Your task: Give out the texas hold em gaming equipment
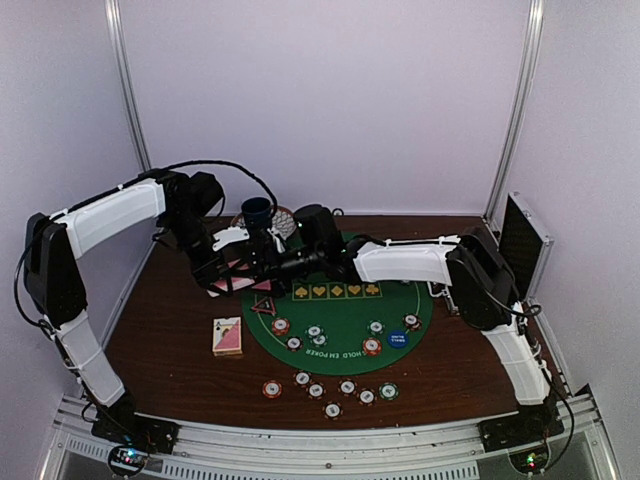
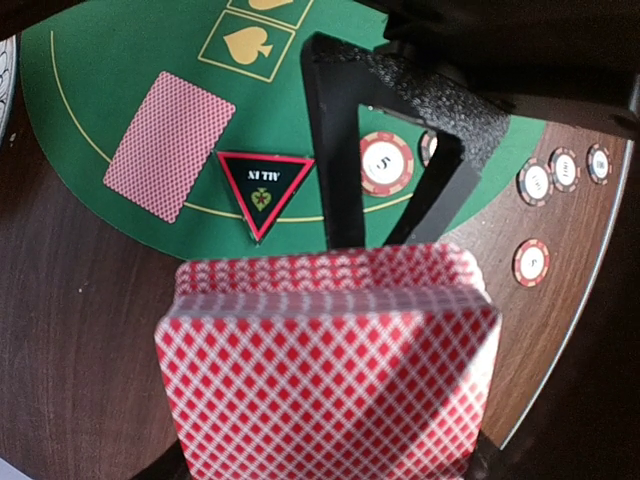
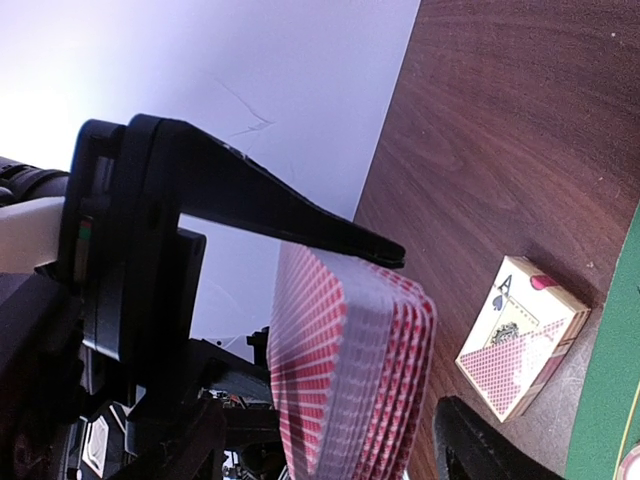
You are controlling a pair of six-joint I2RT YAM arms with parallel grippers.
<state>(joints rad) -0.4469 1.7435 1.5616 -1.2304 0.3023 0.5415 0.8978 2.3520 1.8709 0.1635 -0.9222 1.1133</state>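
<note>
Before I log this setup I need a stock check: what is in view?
mat: one, green, mid-table
deck: one, red-backed, in the left gripper
card: one, red-backed, face down at the mat's edge
marker: one, black triangle edged red, beside the card
chips: about fourteen, striped, mixed colours, half on the mat, half on the table nearer the arms
disc: one, blue, on the mat
card box: one, left of the mat
cup: one, blue, far edge
saucer: one, patterned, by the cup
case: one, black, right edge
left gripper: shut on the deck
right gripper: open, fingers astride the deck
</note>
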